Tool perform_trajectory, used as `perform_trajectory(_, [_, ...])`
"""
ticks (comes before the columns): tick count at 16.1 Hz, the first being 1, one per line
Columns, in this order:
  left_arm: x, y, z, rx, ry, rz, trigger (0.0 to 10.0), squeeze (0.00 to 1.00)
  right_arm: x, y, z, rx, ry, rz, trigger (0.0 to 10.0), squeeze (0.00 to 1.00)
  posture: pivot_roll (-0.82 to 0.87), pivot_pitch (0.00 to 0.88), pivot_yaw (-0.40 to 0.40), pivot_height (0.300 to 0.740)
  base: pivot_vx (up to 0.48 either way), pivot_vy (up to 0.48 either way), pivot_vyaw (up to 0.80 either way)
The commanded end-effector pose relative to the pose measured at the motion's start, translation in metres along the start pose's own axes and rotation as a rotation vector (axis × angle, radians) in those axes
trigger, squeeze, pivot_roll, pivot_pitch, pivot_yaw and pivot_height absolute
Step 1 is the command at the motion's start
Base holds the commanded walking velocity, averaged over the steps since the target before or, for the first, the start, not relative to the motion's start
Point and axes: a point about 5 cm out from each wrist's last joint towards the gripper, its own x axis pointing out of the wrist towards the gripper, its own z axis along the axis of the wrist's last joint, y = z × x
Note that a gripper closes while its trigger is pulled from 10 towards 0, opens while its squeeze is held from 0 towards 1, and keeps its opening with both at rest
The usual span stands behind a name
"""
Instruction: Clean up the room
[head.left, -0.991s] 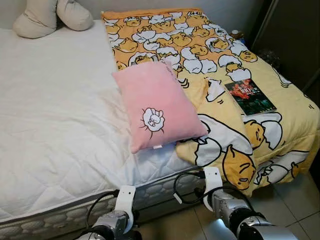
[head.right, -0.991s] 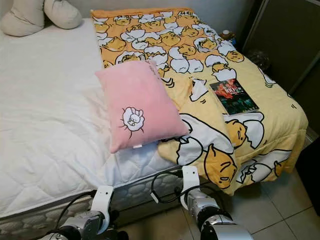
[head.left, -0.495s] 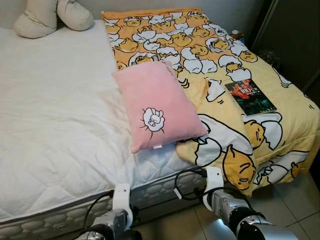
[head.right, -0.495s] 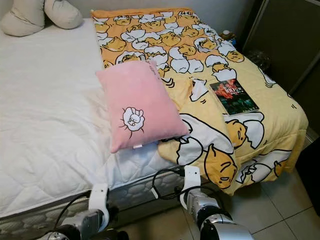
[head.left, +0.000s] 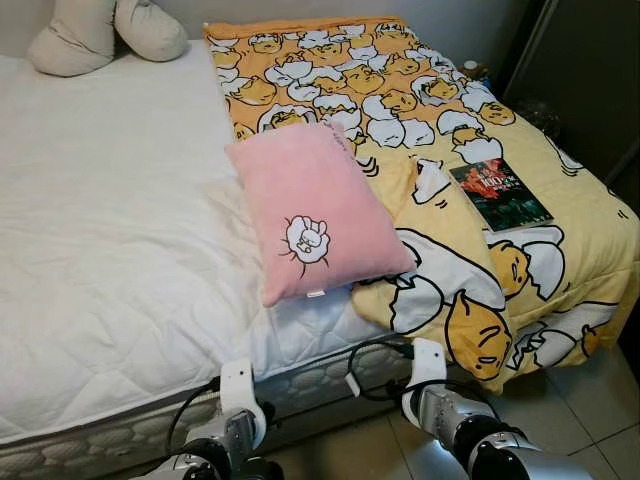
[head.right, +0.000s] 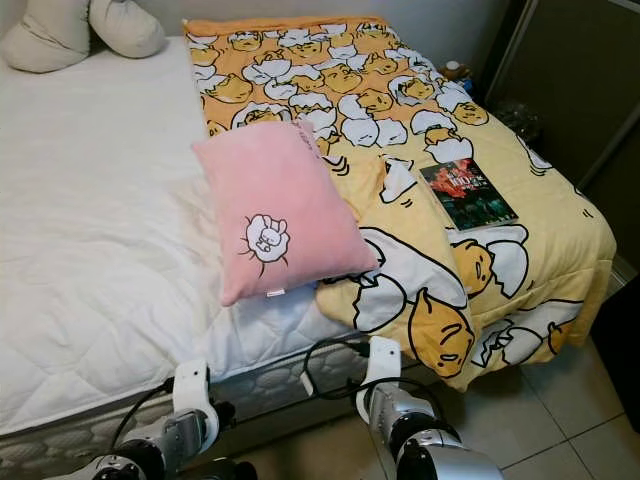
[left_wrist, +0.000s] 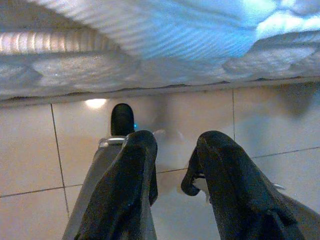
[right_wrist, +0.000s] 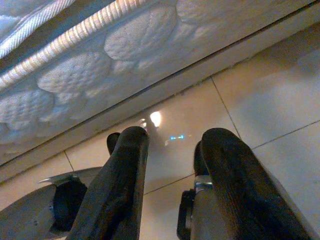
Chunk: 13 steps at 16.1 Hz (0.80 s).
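While both grippers, left (left_wrist: 172, 155) and right (right_wrist: 172, 150), hang open-fingered by the bed (head.left: 100, 250) edge, pink pillow (head.left: 315, 215) lies mid-bed.

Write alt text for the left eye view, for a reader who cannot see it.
A rectangular pink plush pillow lies across a white quilted mattress, overlapping a yellow cartoon-egg blanket with a dark-covered book on it. Two beige cushions sit at the far corner; both silver arms hang low by the bed's edge.
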Motion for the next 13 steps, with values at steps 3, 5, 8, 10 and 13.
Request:
perform_trajectory(3, [0.000,-0.002,-0.002,0.041,0.011,-0.010,10.0,0.00,0.000,0.001,0.001,-0.037,-0.004,0.002,10.0,0.00,-0.07,0.000,-0.002,0.740,0.000,0.000,0.00])
perform_trajectory(5, [0.000,-0.004,-0.001,0.066,0.007,-0.020,10.0,0.00,0.000,0.001,-0.001,-0.049,-0.002,0.004,10.0,0.00,-0.06,0.000,-0.002,0.740,0.000,0.000,0.00])
perform_trajectory(8, [0.000,-0.010,0.002,0.092,-0.001,-0.036,10.0,0.00,0.000,0.001,-0.003,-0.067,0.003,0.006,10.0,0.00,-0.06,0.000,-0.005,0.740,0.000,0.000,0.00])
perform_trajectory(10, [0.000,-0.005,0.005,0.178,-0.018,0.017,10.0,0.00,0.000,0.001,-0.005,-0.087,0.008,0.002,10.0,0.00,-0.07,0.000,-0.004,0.740,0.000,0.000,0.00])
perform_trajectory(13, [0.000,0.001,0.004,0.140,-0.002,0.043,10.0,1.00,0.000,0.001,-0.005,-0.115,0.010,-0.002,10.0,1.00,-0.08,0.000,-0.001,0.740,0.000,0.000,0.00])
